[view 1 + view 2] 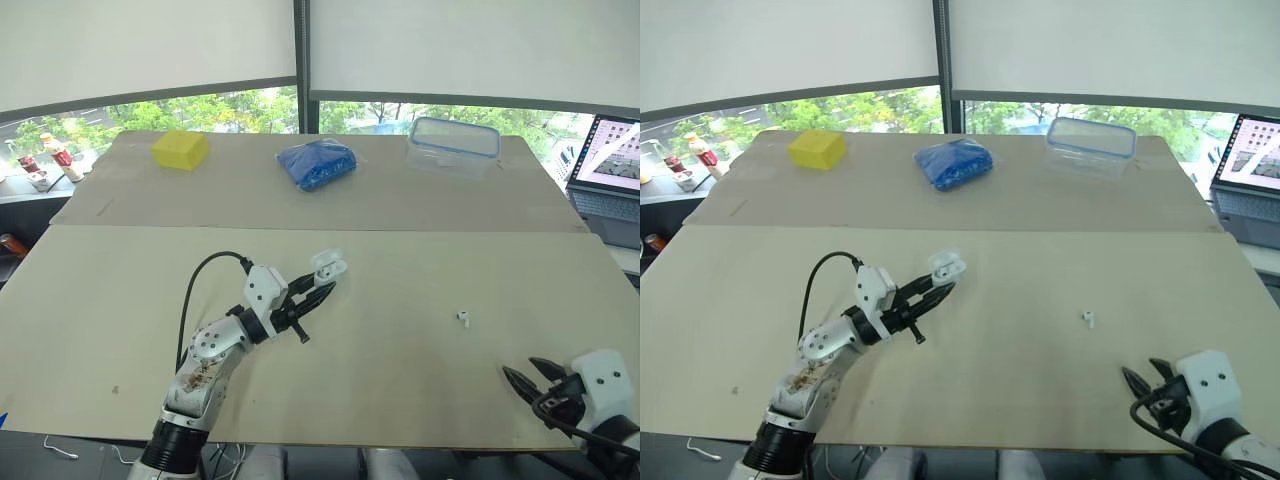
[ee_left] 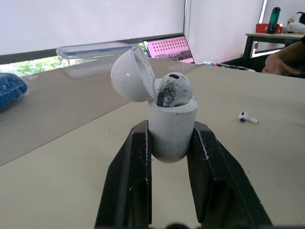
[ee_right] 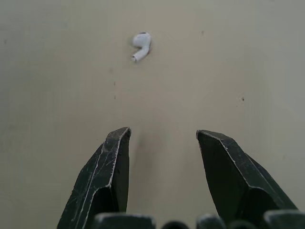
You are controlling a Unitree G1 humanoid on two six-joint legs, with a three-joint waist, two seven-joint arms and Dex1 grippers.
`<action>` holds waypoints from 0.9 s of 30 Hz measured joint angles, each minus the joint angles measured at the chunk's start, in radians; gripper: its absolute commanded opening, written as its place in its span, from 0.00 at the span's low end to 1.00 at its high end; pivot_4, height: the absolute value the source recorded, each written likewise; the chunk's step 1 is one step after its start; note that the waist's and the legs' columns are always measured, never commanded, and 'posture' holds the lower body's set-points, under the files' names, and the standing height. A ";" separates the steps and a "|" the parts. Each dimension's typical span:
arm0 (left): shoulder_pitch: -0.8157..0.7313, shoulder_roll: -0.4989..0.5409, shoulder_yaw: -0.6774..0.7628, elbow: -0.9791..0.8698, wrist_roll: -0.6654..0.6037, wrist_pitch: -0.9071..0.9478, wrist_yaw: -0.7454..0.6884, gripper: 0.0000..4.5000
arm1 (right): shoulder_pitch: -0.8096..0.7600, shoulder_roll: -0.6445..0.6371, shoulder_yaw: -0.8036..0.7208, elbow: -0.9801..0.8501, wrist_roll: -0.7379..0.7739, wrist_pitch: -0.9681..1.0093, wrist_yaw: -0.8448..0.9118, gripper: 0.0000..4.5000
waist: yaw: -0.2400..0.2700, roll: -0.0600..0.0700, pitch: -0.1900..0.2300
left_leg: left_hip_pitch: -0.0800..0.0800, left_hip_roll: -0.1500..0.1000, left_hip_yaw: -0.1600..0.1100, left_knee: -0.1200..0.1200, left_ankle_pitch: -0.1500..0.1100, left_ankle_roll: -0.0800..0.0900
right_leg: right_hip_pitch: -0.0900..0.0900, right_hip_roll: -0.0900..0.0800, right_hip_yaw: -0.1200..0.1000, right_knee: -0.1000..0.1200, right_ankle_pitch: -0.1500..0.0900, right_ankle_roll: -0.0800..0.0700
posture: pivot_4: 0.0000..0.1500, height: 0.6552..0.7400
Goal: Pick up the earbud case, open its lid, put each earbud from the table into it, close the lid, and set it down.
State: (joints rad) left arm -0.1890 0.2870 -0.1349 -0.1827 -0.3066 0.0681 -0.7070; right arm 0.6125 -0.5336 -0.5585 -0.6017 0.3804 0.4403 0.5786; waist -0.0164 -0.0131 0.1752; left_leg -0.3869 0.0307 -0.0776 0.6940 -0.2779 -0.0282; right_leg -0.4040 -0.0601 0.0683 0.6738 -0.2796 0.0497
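Earbud case (image 2: 172,136): pinched in the left gripper (image 1: 322,284) above the table (image 1: 420,390) middle, lid (image 2: 132,74) swung open.
Done: case lifted, opened; one earbud (image 2: 174,89) apparently seated inside.
Left to do: second earbud (image 1: 463,318), lying to the right; then lid shut, case set down.
Right gripper (image 3: 163,132): fingers spread, empty, near right edge, short of that earbud.
Surface: pale board; yellow block (image 1: 180,150), blue bag (image 1: 317,164), clear tub (image 1: 453,146) far side.
Room: drawn blinds (image 1: 150,45), laptop (image 1: 612,160) far right.
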 measured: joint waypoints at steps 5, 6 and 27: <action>0.002 0.001 -0.003 0.000 0.008 -0.001 -0.001 0.12 | -0.023 0.010 -0.027 0.005 0.038 0.029 -0.015 0.97 | 0.000 0.000 0.000 | 0.000 0.000 0.000 0.000 0.000 0.000 | 0.000 0.000 0.000 0.000 0.000 0.000 | 1.00 0.36; 0.002 0.001 -0.003 0.000 0.009 -0.001 -0.002 0.12 | -0.043 0.010 -0.026 0.002 0.041 0.048 -0.025 0.99 | 0.000 0.000 0.000 | 0.000 0.000 0.000 0.000 0.000 0.000 | 0.000 0.000 0.000 0.000 0.000 0.000 | 1.00 0.36; 0.017 -0.008 -0.037 -0.021 0.014 0.000 0.007 0.12 | -0.479 0.104 0.299 0.110 -0.076 0.242 -0.344 1.00 | 0.001 0.001 -0.001 | -0.001 0.000 0.000 0.000 0.000 0.000 | -0.001 0.000 0.000 0.000 0.000 0.000 | 1.00 0.36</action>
State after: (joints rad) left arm -0.1725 0.2786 -0.1715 -0.2040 -0.2930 0.0680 -0.6998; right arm 0.1333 -0.4300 -0.2592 -0.4914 0.3046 0.6820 0.2345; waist -0.0155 -0.0116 0.1744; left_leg -0.3876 0.0302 -0.0780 0.6942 -0.2779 -0.0282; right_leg -0.4051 -0.0601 0.0682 0.6742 -0.2794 0.0496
